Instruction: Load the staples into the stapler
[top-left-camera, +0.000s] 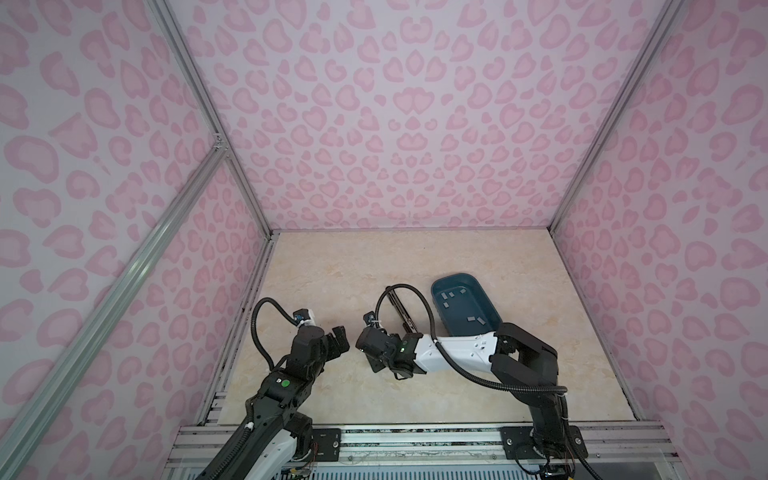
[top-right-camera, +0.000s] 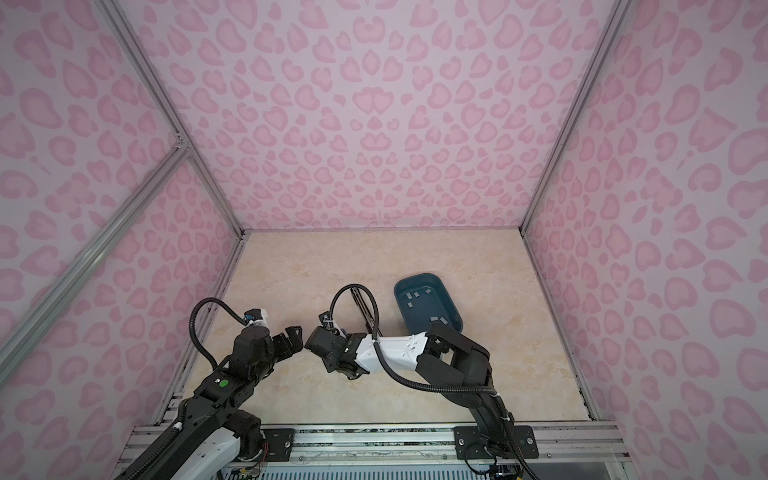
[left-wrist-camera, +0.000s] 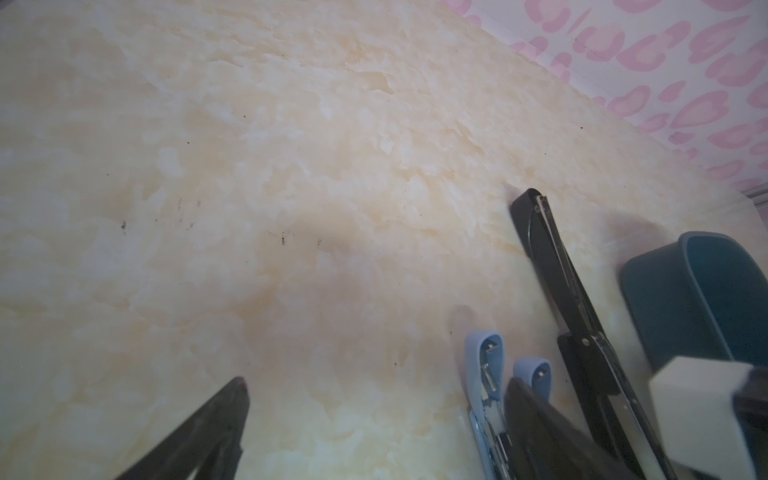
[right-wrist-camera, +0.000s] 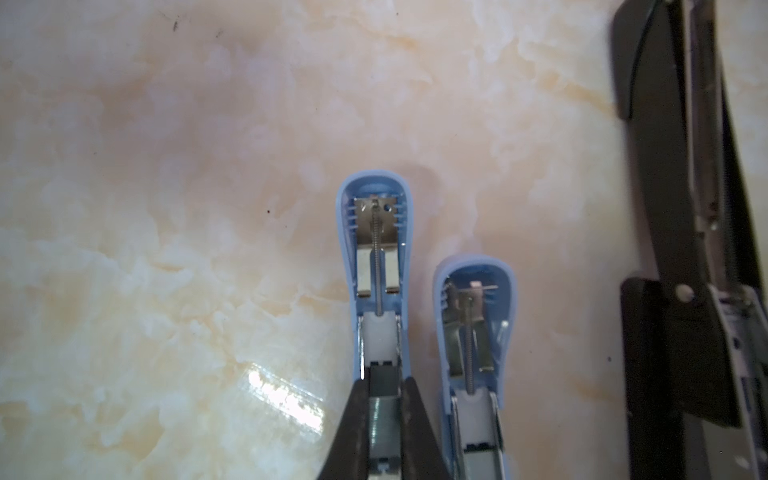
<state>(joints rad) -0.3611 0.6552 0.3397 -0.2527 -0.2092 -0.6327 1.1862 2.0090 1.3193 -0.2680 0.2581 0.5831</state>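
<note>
Two open blue staplers (right-wrist-camera: 473, 316) — right gripper (right-wrist-camera: 384, 382) at one.
Its jaws pinch a staple strip (right-wrist-camera: 384, 419) over that stapler's channel; left gripper (top-left-camera: 340, 343) stands wide, empty.

On the table (top-left-camera: 457, 257), the tub (top-left-camera: 469, 306) sits right of centre, with staples (top-left-camera: 451, 296) scattered in it. The long stapler (top-left-camera: 400, 308) lies just left of the tub. Left of that, two small staplers (right-wrist-camera: 376, 257) lie side by side, with a staple strip (right-wrist-camera: 384, 415) in the channel of the farther one.

left tool (top-left-camera: 342, 341) spread wide, right tool (right-wrist-camera: 384, 386) pinched
</note>
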